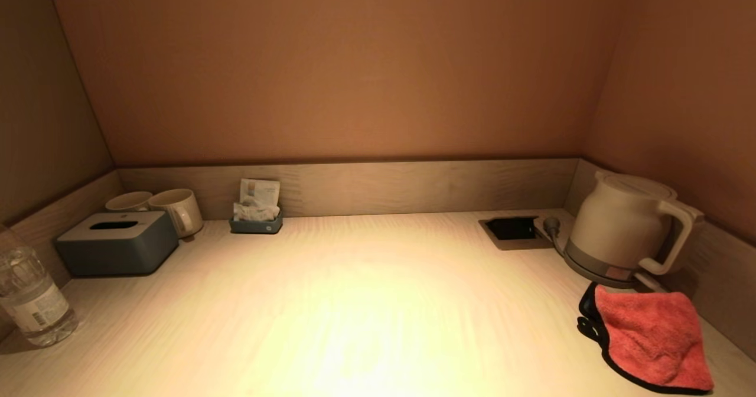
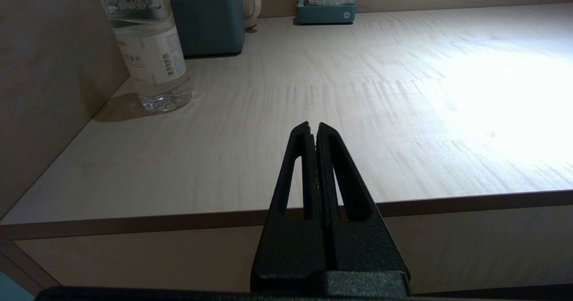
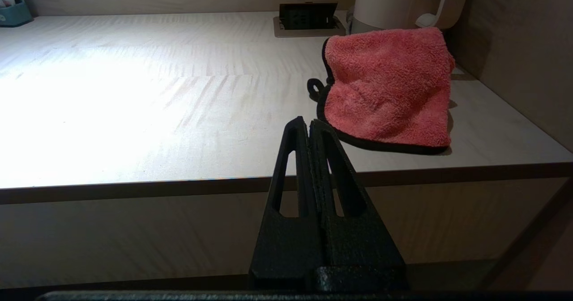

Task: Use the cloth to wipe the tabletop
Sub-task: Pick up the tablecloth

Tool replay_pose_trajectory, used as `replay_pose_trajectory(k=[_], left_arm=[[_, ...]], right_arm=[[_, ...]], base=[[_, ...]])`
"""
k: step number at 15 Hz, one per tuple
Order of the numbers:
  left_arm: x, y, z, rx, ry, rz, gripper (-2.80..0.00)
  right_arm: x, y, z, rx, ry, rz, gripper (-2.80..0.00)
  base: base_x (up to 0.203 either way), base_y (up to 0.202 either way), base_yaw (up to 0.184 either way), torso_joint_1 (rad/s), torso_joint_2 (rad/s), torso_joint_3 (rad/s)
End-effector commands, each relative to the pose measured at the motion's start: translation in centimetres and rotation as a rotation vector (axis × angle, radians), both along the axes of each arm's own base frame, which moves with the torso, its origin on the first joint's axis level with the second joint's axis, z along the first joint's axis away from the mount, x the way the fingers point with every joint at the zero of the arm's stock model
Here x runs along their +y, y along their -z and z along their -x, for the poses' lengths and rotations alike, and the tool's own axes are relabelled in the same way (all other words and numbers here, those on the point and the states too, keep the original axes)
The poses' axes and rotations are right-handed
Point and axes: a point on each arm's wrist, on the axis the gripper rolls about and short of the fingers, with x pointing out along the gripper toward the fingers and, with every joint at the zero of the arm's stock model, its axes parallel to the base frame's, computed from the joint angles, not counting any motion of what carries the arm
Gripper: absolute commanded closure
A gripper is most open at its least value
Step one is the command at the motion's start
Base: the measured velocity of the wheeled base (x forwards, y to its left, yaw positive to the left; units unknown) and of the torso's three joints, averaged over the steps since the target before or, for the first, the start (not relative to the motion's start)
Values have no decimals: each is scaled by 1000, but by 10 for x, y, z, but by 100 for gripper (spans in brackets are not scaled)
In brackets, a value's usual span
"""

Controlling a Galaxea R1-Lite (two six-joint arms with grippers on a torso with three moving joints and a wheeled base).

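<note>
A red cloth (image 1: 649, 338) with a black hem lies folded on the pale wooden tabletop (image 1: 354, 314) at the near right, just in front of the kettle. It also shows in the right wrist view (image 3: 387, 86). My right gripper (image 3: 309, 121) is shut and empty, held off the table's front edge, short of the cloth and to its left. My left gripper (image 2: 313, 125) is shut and empty, held off the front edge at the table's left side. Neither gripper shows in the head view.
A white kettle (image 1: 626, 225) on its base stands at the back right, next to a recessed socket box (image 1: 512, 230). A water bottle (image 1: 32, 296), a grey tissue box (image 1: 117, 242), two mugs (image 1: 177, 209) and a sachet holder (image 1: 256, 214) line the left and back. Walls enclose three sides.
</note>
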Motion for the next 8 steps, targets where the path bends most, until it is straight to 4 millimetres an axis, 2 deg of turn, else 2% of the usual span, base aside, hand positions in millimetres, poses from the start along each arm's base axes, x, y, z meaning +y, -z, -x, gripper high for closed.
replay_pose_trajectory(k=[1, 8], left_arm=[[0, 0, 0, 1, 0, 0, 0], [0, 0, 0, 0, 0, 3, 0]], right_arm=[[0, 0, 0, 1, 0, 0, 0], [0, 0, 0, -1, 0, 3, 0]], base=[[0, 0, 0, 0, 0, 0], [0, 0, 0, 0, 0, 0]])
